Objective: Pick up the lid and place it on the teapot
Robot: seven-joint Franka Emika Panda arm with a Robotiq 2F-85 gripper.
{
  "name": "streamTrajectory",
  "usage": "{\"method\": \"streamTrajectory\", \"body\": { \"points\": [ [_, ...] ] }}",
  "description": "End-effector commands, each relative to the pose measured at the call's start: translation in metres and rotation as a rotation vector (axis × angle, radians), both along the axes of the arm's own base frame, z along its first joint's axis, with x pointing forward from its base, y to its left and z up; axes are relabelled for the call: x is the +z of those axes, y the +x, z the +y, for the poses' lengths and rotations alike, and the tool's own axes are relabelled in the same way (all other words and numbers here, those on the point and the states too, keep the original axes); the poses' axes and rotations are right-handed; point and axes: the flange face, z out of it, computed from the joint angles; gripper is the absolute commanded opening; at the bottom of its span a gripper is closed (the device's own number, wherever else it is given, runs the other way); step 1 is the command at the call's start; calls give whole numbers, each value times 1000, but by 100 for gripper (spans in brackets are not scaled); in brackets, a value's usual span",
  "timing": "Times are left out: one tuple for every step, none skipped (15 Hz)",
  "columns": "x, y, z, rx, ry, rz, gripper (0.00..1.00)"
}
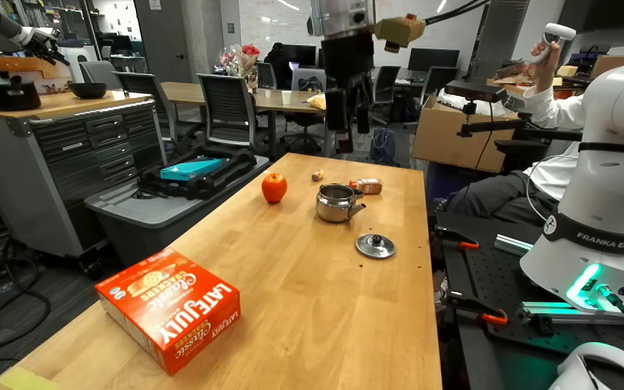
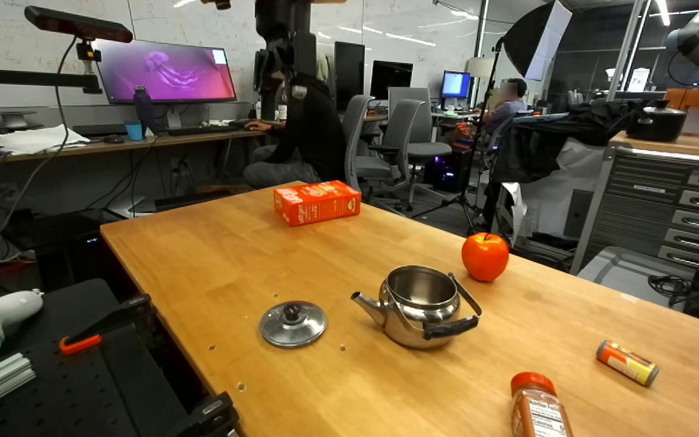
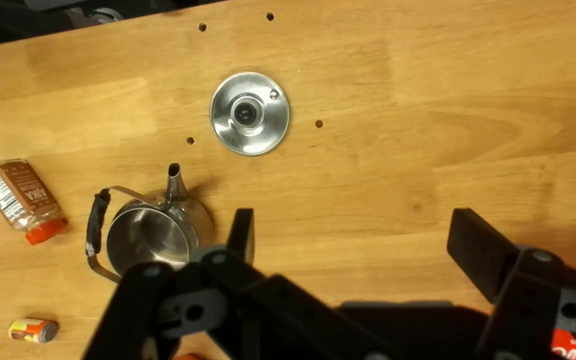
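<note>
The wooden bench point(image 2: 204, 267) carried a teapot point(image 2: 411, 321), lid point(image 2: 293, 329), apple point(image 2: 485, 257), Late July cracker box point(image 1: 168, 303), red-capped spice jar point(image 3: 19, 196) and small orange-yellow cylinder point(image 2: 627, 363)

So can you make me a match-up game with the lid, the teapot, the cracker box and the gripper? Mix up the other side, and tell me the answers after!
1. lid
2. teapot
3. cracker box
4. gripper

A. up in the air, jaws apart
B. thin and round, lying on the table
C. orange-red with white letters
D. steel, with nothing covering its top

Right pairs: 1-B, 2-D, 3-C, 4-A
</note>
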Motion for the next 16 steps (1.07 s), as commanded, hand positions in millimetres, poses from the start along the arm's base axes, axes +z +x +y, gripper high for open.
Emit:
{"method": "streamTrajectory", "body": {
  "points": [
    [-38,-13,-11,5,-28,-27,100],
    [-47,-17,-14,11,-25,-32,100],
    [-55,-22,-18,17,-19,-36,100],
    [-62,-26,-21,19,-15,-44,100],
    [-68,-31,-24,20,-7,-57,100],
    [-74,-34,-28,18,-1,-66,100],
    [-81,-37,-32,12,3,-76,100],
    [-86,-40,-36,10,9,-82,100],
    [-93,-42,-41,4,15,-89,100],
    [-98,-44,-46,-1,20,-95,100],
    [-106,-45,-52,-6,24,-92,100],
    [-112,-47,-58,-7,33,-87,100],
    [-117,-48,-65,-4,45,-84,100],
    [-123,-49,-71,2,51,-73,100],
    [-129,-50,-77,8,52,-73,100],
    [-133,-50,-82,13,56,-71,100]
  ]
}}
